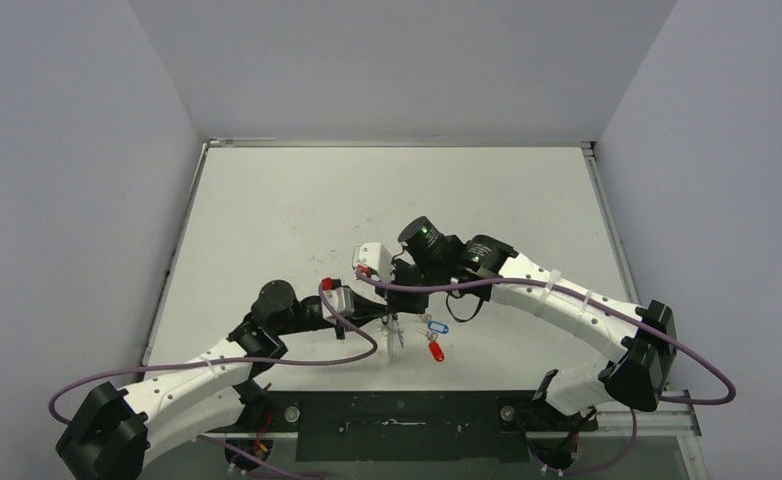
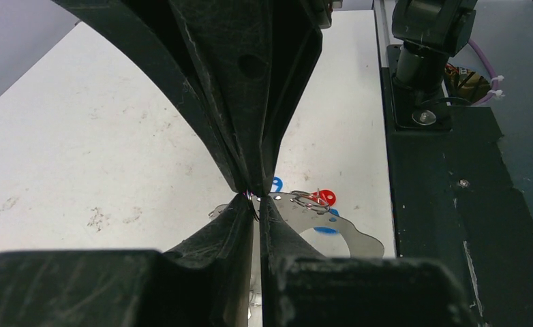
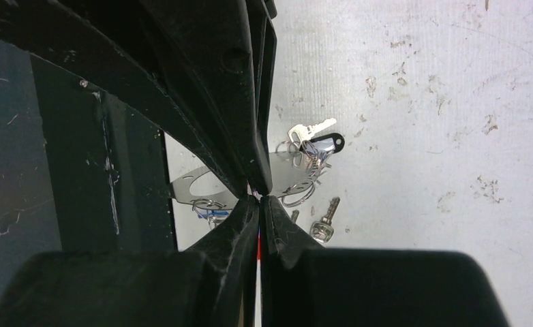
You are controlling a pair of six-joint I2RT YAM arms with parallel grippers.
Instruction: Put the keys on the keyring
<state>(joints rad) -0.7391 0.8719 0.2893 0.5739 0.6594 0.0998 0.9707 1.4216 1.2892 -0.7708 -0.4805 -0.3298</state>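
Silvery wire, thin and dark against the pale table (image 1: 297, 210), shows nipped at the very tips of the left gripper (image 2: 252, 198), whose jaws are pressed together. We take that strand for the keyring (image 2: 254, 210), though too little of it shows for us to be sure. Just past those tips and a little to their right lies a shiny metal plate (image 2: 349, 237) with holes. The keys (image 3: 310, 131) lie around it, one with a blue tag (image 1: 437, 327) and one with a red tag (image 1: 435, 351), both flat on the table and clear of either pair of jaws. We see neither key threaded on the big ring, but other keys already hang on the metal plate, so we judge the job well under way, with both keys left to go on. The left arm reaches low and inward, its forearm close to level. The right arm bends in from its side with the wrist tipped down. The right gripper (image 3: 258, 195) has its jaws closed tip to tip, with a thin strand of the ring wire nipped between them; the keys sit beyond its tips, to their right.
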